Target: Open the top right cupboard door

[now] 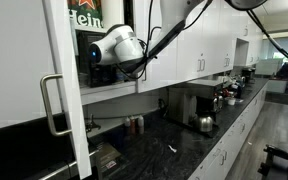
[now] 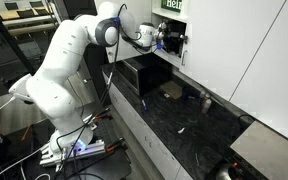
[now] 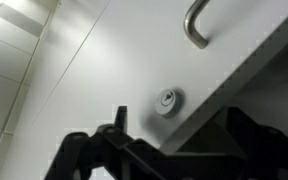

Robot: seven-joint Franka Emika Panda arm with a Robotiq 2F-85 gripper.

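Note:
The top right cupboard door (image 3: 94, 60) fills the wrist view as a glossy white face with a silver handle (image 3: 196, 25) at the top and a small round lock (image 3: 166, 100). Its edge runs diagonally between my fingers. My gripper (image 3: 179, 135) is open, with one finger in front of the door face and the other past the edge in the dark gap. In both exterior views the gripper (image 1: 141, 68) (image 2: 171, 39) sits at the lower corner of the white wall-cabinet door (image 1: 176, 45) (image 2: 224, 50).
A big white panel with a D-shaped loop handle (image 1: 52, 105) stands close in front. A black counter (image 2: 184, 120) runs below, with a coffee machine (image 1: 189, 105) and kettle (image 1: 205, 123). More white wall doors (image 1: 219, 45) continue along.

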